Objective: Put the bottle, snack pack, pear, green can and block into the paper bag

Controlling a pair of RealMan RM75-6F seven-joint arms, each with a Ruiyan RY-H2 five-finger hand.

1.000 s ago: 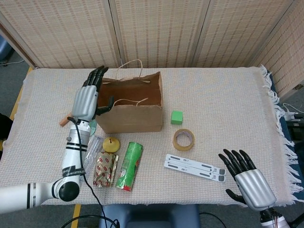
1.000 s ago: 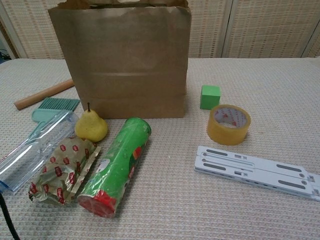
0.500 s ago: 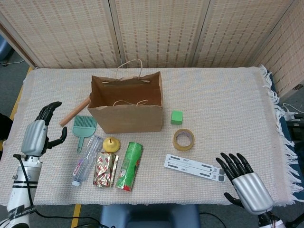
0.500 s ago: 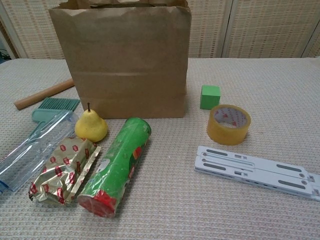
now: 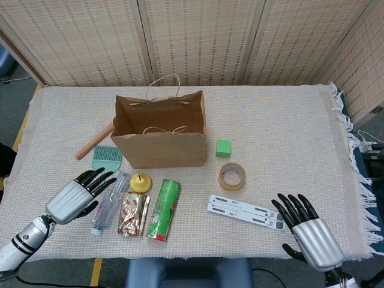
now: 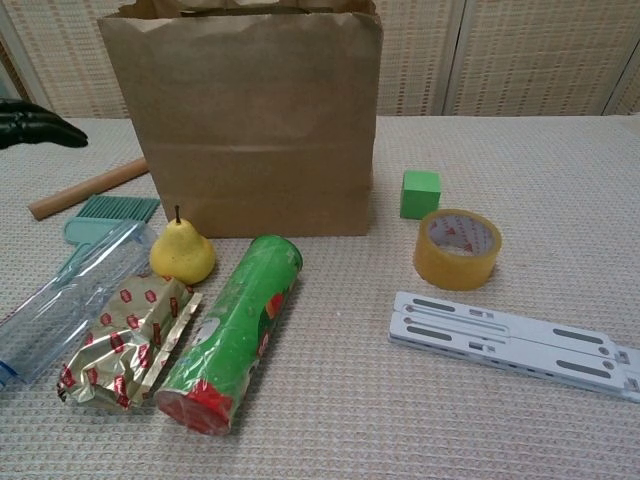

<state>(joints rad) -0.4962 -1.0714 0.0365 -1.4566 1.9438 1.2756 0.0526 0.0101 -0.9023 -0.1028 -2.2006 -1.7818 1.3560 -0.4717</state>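
The open brown paper bag [image 5: 159, 135] [image 6: 250, 120] stands upright at the table's middle. In front of it lie a clear plastic bottle [image 5: 108, 201] [image 6: 65, 300], a gold and red snack pack [image 5: 134, 214] [image 6: 125, 340], a yellow pear [image 5: 140, 182] [image 6: 182, 252] and a green can [image 5: 164, 209] [image 6: 232, 330] on its side. A green block [image 5: 223, 147] [image 6: 420, 193] sits to the right of the bag. My left hand [image 5: 77, 197] hovers just left of the bottle, fingers spread, holding nothing; its fingertips [image 6: 35, 125] show at the chest view's left edge. My right hand [image 5: 306, 229] is open near the front right edge.
A roll of tape [image 5: 231, 176] [image 6: 457, 248] and a white flat bracket [image 5: 246, 210] [image 6: 510, 343] lie right of the can. A green brush [image 5: 105, 161] [image 6: 105, 215] and a wooden rod [image 5: 93, 142] [image 6: 85, 189] lie left of the bag.
My left hand swung from beside the bag's left wall out to the far left, then came in low next to the bottle. The right hand stayed about where it was.
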